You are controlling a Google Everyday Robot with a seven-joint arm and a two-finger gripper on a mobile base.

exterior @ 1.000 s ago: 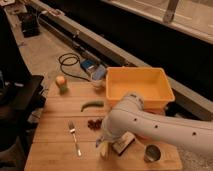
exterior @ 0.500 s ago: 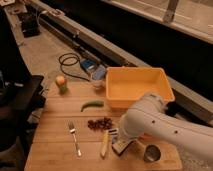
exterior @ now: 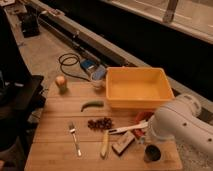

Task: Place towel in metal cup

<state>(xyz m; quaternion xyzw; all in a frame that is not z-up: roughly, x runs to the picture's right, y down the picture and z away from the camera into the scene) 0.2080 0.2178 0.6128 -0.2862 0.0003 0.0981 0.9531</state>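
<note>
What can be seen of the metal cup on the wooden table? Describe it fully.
The metal cup is a small, short cylinder of dull grey metal with a dark inside. It stands upright, mouth up, near the front right corner of the wooden table. The white robot arm bends low just above and behind it; the gripper, shut, is hidden behind the arm's end close over the cup.

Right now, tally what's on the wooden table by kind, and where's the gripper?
Containers: 3 (yellow bin, metal cup, white-and-blue container)
Food: 3 (round fruit, green pod, grapes)
Utensils: 2 (fork, white-handled tool)
Unclear items: 3 (yellow stick, small block, red item)
Total: 11
Robot gripper: hidden behind the arm's end, beside the metal cup.
</note>
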